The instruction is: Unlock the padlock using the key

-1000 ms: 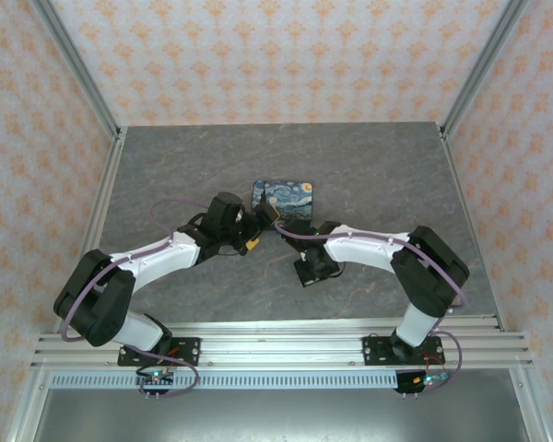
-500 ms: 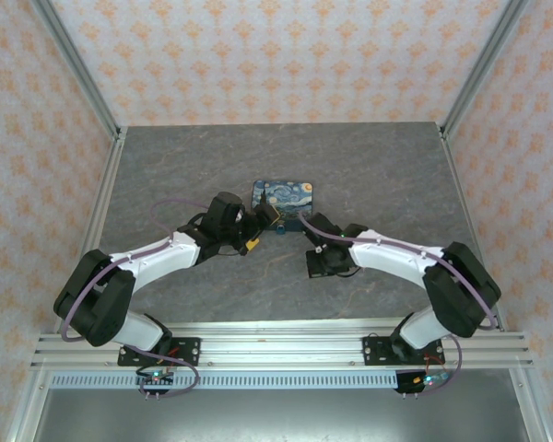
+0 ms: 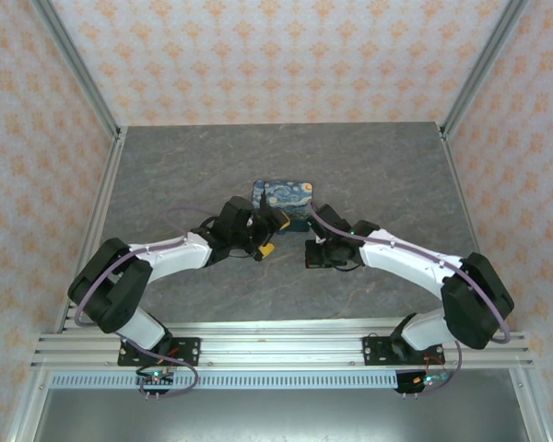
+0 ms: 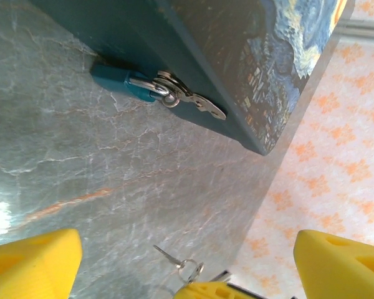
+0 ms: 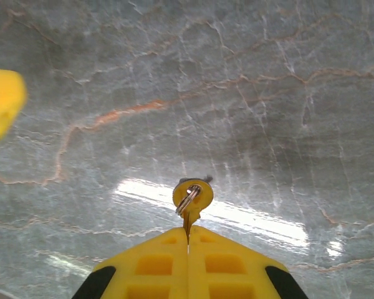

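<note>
**Top view.** The printed box sits near the middle of the table. Both arms converge on its near side: the left pincer at the near-left corner, the right pincer just off the near-right corner.

**Left wrist view.** The left pincer is spread wide and empty, with its yellow fingers at either lower corner. The padlock lies on the table against the box's side wall, its shackle closed through the metal hasp. The key hangs in the foreground, near the padlock but apart from it.

**Right wrist view.** The right pincer is pressed together, pinching the key above bare table.

**Progress (judged).** The key is in hand and brought close. Steadying the padlock, inserting the key, turning it and freeing the shackle are not yet done.
</note>
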You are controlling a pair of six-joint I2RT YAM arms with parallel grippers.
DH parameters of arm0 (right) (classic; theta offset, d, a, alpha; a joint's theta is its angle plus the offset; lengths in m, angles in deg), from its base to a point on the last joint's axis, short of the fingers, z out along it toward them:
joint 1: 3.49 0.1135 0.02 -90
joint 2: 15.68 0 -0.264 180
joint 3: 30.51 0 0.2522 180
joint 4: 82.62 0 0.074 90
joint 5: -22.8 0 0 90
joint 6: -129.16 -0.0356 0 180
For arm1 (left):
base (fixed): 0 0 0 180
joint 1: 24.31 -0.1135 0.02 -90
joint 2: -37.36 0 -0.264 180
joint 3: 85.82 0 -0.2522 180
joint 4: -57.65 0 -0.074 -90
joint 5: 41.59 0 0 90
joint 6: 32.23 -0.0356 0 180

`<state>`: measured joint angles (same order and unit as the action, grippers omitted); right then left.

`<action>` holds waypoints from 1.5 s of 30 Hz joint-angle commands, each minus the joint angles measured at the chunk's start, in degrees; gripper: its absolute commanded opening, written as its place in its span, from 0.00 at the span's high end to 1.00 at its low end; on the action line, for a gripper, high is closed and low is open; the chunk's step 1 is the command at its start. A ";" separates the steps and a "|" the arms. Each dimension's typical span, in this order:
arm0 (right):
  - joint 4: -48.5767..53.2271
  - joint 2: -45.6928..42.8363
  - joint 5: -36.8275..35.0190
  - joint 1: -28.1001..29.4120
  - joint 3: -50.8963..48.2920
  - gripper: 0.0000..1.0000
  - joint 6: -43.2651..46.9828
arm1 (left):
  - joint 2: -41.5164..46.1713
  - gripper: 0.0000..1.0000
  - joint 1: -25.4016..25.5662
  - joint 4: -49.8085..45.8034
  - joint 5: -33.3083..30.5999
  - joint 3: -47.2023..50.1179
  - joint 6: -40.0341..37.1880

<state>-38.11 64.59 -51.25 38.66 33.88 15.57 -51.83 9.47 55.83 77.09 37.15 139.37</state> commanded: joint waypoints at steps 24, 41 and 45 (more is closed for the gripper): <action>-1.10 -0.44 1.72 -0.40 8.88 1.00 -1.27 | -8.98 0.45 4.32 18.35 2.71 -1.07 23.55; -2.62 0.06 2.41 -0.45 7.32 1.00 -1.51 | -10.77 0.60 5.41 21.43 3.13 -2.26 25.60; -2.52 -0.98 2.15 -0.49 6.58 1.00 -1.60 | -10.66 0.64 5.42 20.73 2.61 -1.72 25.62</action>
<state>-39.77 64.46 -49.11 38.66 41.46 14.67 -62.19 14.35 75.57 79.67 36.21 164.46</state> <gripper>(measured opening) 0.044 0.372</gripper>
